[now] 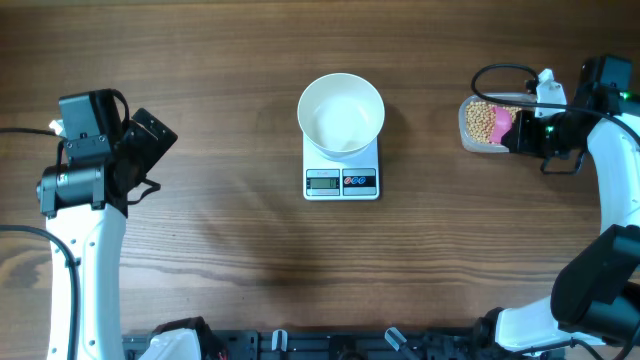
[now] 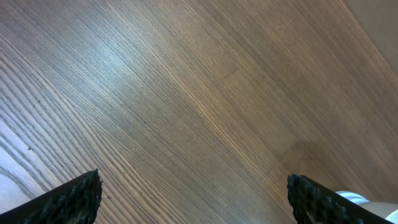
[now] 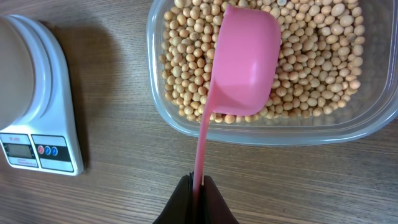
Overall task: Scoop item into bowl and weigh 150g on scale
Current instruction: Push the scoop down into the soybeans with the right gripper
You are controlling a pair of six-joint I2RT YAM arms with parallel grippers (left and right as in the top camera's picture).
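Wood-grain desk [image 1: 200,230] set for a weighing: the scooping step is in hand, and the round plain white bowl [image 1: 341,114] sits empty on the small flat white square kitchen scale [image 1: 341,180] at centre.

At far right, the right fingers [image 3: 180,208] are pressed together on the thin handle of a pink plastic scoop [image 3: 245,62]. Its cup lies over the small round tan-yellow beans [image 3: 311,74] filling a clear rectangular plastic tub [image 3: 155,93], and no beans show in the cup. The left fingers [image 2: 74,196] are spread wide over bare wood at left, well apart from everything and holding nothing. By this view the first load is not yet taken. The next move calls for digging the cup under the beans, lifting it level, carrying it left to the bowl and tipping gently, with an eye on the scale's display, which is unreadable here.
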